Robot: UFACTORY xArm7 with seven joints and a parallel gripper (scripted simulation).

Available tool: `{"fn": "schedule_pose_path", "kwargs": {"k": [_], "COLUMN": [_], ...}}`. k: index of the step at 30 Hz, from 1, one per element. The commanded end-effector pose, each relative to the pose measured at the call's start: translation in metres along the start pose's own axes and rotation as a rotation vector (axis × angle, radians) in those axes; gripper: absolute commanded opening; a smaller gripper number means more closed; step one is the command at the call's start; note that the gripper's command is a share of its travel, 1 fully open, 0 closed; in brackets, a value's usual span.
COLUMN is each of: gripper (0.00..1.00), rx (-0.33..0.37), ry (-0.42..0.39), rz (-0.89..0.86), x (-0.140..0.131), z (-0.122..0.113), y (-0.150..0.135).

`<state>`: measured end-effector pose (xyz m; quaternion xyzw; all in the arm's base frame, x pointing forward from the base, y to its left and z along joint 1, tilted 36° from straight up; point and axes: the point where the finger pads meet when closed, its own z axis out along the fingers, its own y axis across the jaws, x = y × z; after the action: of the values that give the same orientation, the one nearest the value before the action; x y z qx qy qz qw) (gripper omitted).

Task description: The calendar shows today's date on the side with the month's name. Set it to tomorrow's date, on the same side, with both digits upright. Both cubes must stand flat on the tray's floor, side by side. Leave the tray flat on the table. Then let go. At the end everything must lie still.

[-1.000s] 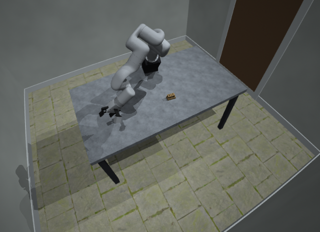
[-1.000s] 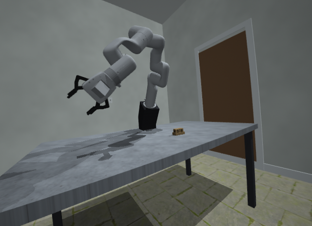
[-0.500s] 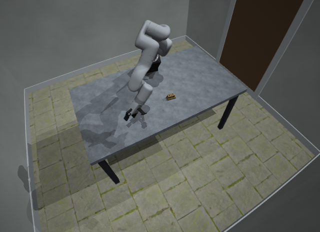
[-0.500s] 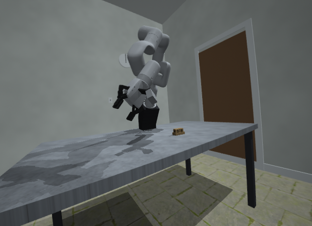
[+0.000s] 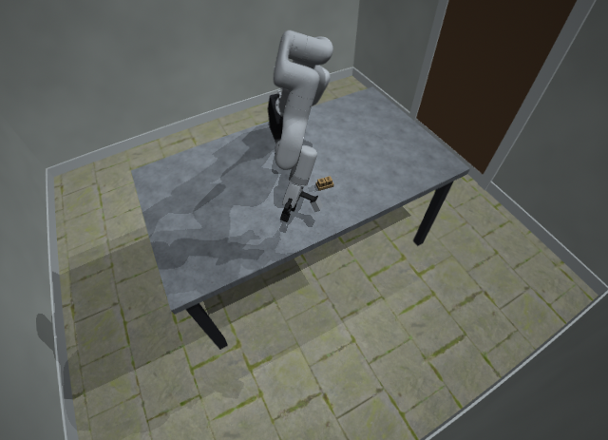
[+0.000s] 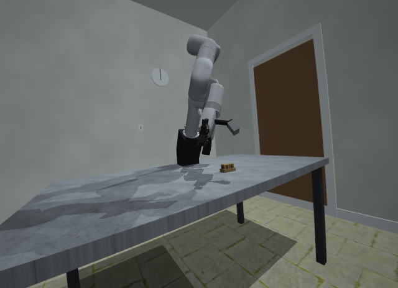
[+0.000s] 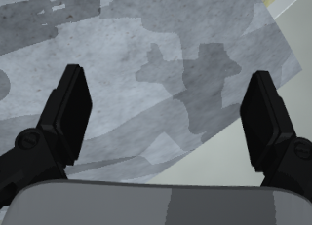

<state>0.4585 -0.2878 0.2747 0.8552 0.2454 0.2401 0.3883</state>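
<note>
A small wooden calendar [image 5: 324,182] stands on the grey table: a low tray holding two cubes side by side. It also shows in the exterior view [image 6: 227,167], where dark marks sit on the cubes' faces; the digits are too small to read. My gripper [image 5: 285,213] hangs above the table to the left of the calendar, apart from it. In the exterior view the gripper [image 6: 204,145] is well above the table top. In the wrist view the gripper [image 7: 171,118] has its fingers wide apart, with only the table top between them. The calendar is out of the wrist view.
The arm's black base [image 6: 187,148] stands at the table's far edge. A brown door [image 6: 289,117] is in the wall beyond the table's right end.
</note>
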Motion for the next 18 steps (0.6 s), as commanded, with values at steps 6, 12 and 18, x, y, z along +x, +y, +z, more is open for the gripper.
{"fn": "schedule_pose_path", "kwargs": {"k": [6,12,18], "gripper": [1.0,1.0,1.0], "rx": [0.094,0.186,0.226], "ry": [0.135,0.223,0.253], "rz": [-0.199,-0.37,-0.441], "x": [0.053,0.07,0.071], "z": [-0.046,-0.08,-0.098], "y": [-0.091,-0.167,-0.203]}}
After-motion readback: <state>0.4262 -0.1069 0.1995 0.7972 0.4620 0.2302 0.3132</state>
